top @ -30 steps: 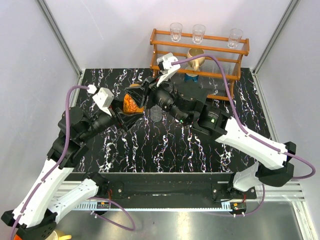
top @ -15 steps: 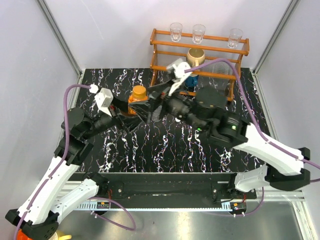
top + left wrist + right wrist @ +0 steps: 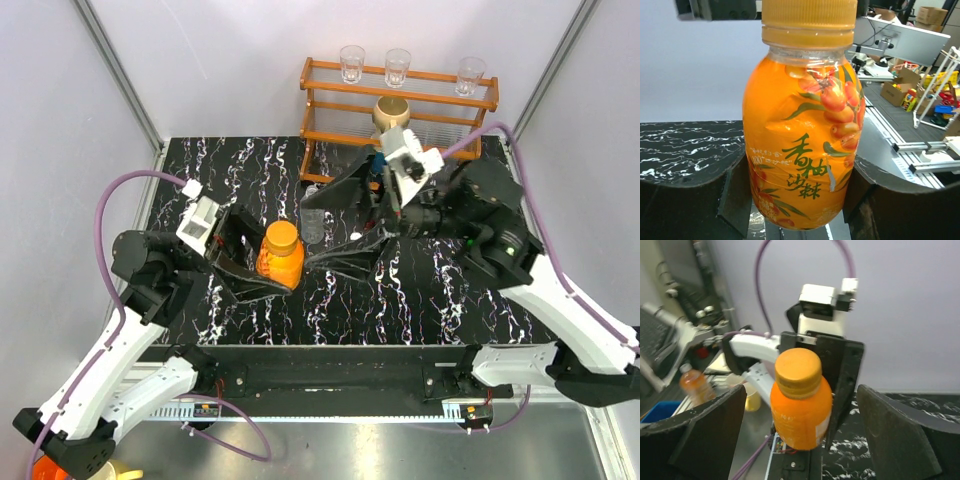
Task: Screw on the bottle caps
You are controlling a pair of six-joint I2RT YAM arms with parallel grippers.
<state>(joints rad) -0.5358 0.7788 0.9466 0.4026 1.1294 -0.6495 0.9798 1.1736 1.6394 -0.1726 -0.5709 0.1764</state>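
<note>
The black, white-veined marble-look table [image 3: 330, 300] carries a wooden rack [image 3: 400, 100] at its far edge. Left of the table's middle, the left gripper [image 3: 800, 205] is clamped on the lower body of the orange bottle [image 3: 800, 125] — rounded plastic in creased glossy film printed with orange berries, green leaves, the green characters "香柚沙棘" and a small "100". The right gripper [image 3: 797, 437] faces it, jaws spread wide and empty. The ribbed orange cap [image 3: 809, 20] sits on the bottle's neck — how tightly, I cannot tell.

White arms [image 3: 100, 355], black claws [image 3: 278, 255], purple cables [image 3: 140, 175]
</note>
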